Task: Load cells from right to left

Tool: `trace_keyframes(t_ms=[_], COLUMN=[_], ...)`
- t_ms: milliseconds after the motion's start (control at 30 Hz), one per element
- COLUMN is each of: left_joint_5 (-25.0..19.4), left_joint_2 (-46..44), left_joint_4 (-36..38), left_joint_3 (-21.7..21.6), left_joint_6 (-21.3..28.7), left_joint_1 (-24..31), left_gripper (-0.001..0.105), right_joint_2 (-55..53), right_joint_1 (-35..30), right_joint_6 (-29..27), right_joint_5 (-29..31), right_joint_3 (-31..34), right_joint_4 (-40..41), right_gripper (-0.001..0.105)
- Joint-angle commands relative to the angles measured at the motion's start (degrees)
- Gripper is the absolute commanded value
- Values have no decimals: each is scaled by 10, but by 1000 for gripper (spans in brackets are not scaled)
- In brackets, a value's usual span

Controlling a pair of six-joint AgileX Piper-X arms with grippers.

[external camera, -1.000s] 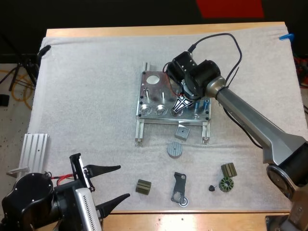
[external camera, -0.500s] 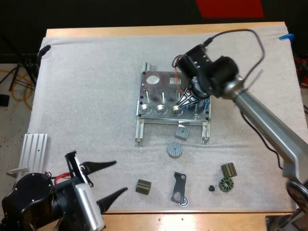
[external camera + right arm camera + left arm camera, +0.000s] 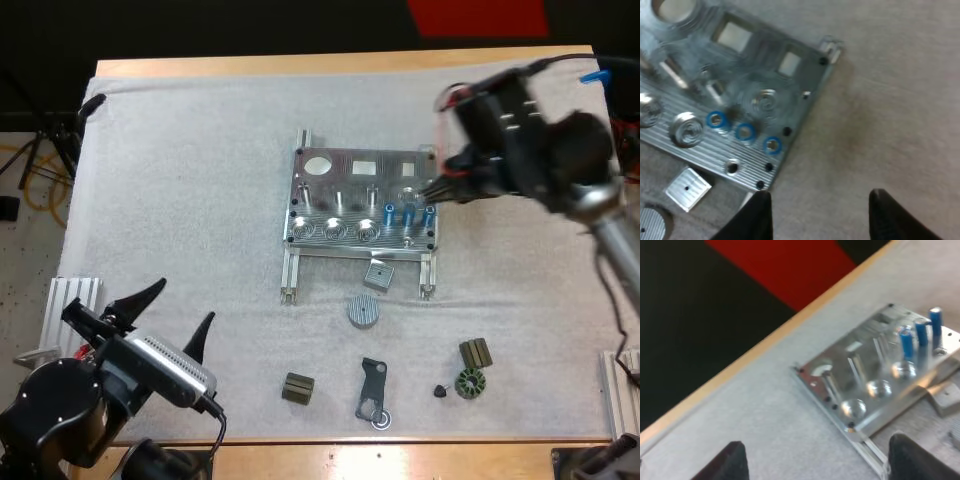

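The metal fixture [image 3: 350, 190] lies mid-mat with three blue cylinders [image 3: 409, 213] upright in the right end of its front row. My right gripper [image 3: 437, 188] hovers by the fixture's right edge. Its fingers [image 3: 760, 215] stand open and hold nothing, over bare mat beside the fixture [image 3: 740, 70] and the blue cylinders [image 3: 744, 132]. My left gripper [image 3: 178, 315] is open at the mat's near left, far from the fixture. Its fingers [image 3: 725, 462] are wide apart, with the fixture [image 3: 865, 375] and blue cylinders [image 3: 921, 334] ahead of them.
In front of the fixture lie a small grey square block [image 3: 378, 274], a grey disc [image 3: 363, 310], an olive block [image 3: 297, 388], a black bracket [image 3: 373, 392], a ringed stator [image 3: 468, 383] and another olive block [image 3: 476, 352]. A ribbed aluminium piece [image 3: 72, 305] sits at the left.
My right gripper has drawn back from the fixture's front row to its right edge, and three blue cylinders now show there. My left gripper has swung left and turned.
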Motion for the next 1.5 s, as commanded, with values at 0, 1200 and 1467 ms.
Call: trace_keyframes(t_ms=[0, 1200, 1467], left_joint_5=[-20, -63, -27], left_joint_2=[-3, -188, -250], left_joint_4=[-12, 46, 82], left_joint_3=[-2, -26, -26], left_joint_6=[-10, -25, -90], left_joint_1=[-1, 0, 64], left_gripper=[59, 59, 59], right_joint_2=[-33, -678, -772], right_joint_1=[-19, -111, -111], right_joint_6=[5, 79, 134], right_joint_5=[6, 103, 94], right_joint_3=[-2, 300, 348], right_joint_4=[12, 83, 85], right_gripper=[44, 44, 44])
